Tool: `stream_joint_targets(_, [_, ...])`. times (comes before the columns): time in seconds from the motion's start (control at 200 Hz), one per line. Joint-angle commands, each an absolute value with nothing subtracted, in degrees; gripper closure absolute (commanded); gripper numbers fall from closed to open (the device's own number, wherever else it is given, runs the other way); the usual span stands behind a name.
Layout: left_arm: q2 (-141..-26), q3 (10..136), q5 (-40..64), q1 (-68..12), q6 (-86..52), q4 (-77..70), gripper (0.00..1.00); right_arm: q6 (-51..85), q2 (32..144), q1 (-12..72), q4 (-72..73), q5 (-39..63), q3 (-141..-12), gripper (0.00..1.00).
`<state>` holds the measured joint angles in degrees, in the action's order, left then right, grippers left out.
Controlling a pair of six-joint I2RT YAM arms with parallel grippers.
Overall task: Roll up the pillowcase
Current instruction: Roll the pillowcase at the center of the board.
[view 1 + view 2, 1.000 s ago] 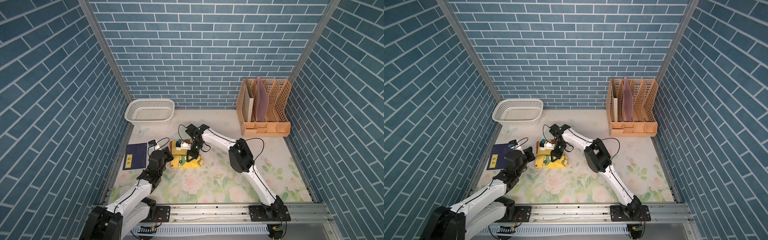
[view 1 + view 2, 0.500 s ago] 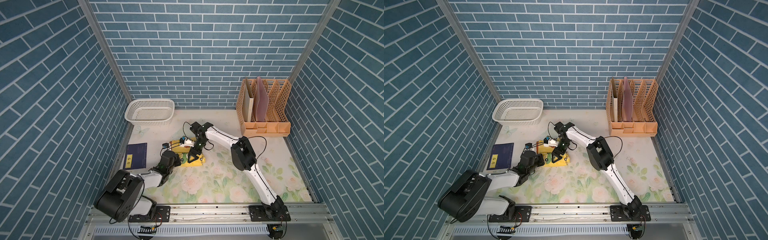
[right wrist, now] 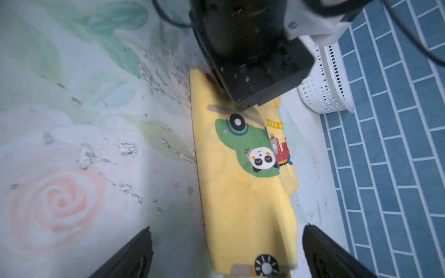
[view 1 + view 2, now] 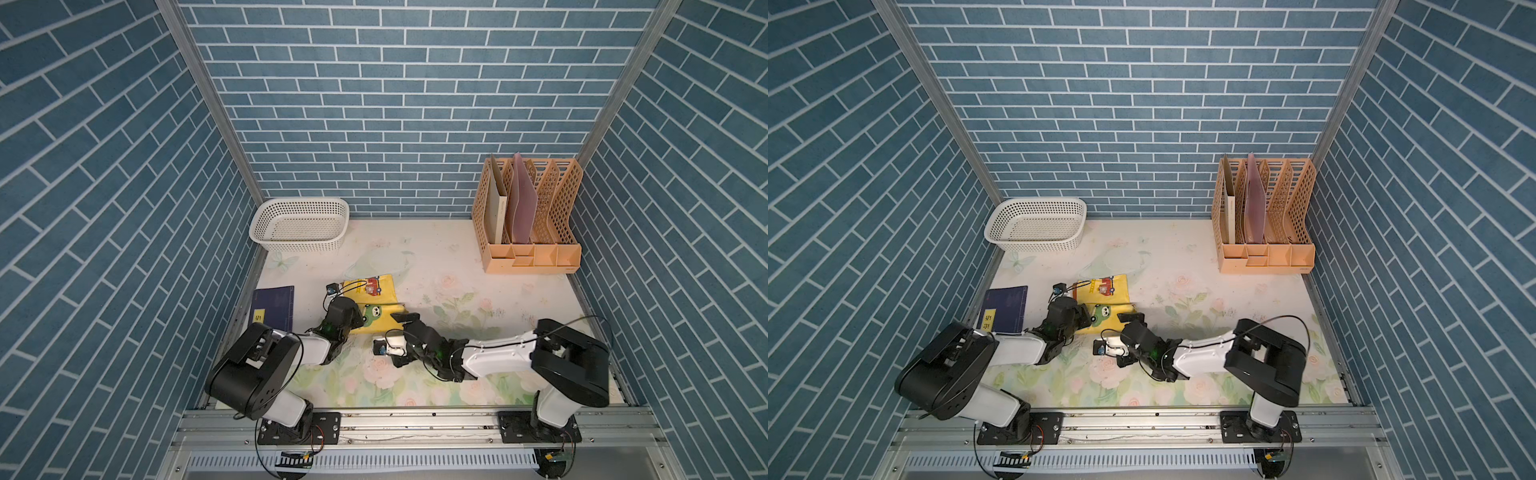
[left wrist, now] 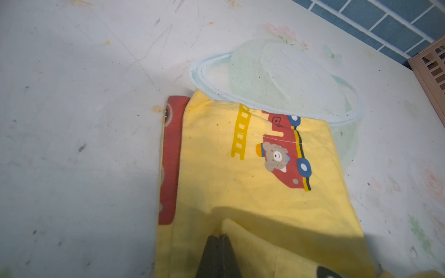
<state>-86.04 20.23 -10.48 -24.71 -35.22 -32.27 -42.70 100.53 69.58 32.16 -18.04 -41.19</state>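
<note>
Seeing the pillowcase (image 4: 380, 297) folded, yellow with cartoon vehicles, lengthwise toward the back wall (image 4: 415, 124); my left tool (image 5: 218, 237) pinches it, right tool (image 3: 226, 227) released.

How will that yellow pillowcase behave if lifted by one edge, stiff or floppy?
Probably floppy: the pillowcase lies folded over itself, puckered where the left gripper pinches it. Likely light, since it looks thin. It may slide on the smooth table.
</note>
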Motion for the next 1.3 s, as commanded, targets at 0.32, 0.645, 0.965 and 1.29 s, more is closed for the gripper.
stream_joint_targets(0.32, [-81.4,20.5,-10.0,-24.4,-34.6,-30.1,1.0,-49.6,120.0,65.6,32.9,-23.9,-58.5,0.29])
stream_joint_targets(0.645, [-72.6,23.1,-7.4,-13.3,-35.8,-20.6,1.0,-36.9,115.1,61.7,4.7,-6.0,-65.6,1.0])
stream_joint_targets(0.965, [-75.6,21.9,-4.9,-11.6,-35.7,-23.2,1.0,-23.9,113.6,56.9,-33.6,22.9,-82.8,1.0])
stream_joint_targets(1.29, [-68.9,20.4,-4.3,-12.6,-33.3,-23.2,1.0,-25.8,139.0,49.6,-66.5,35.4,-120.5,1.0])
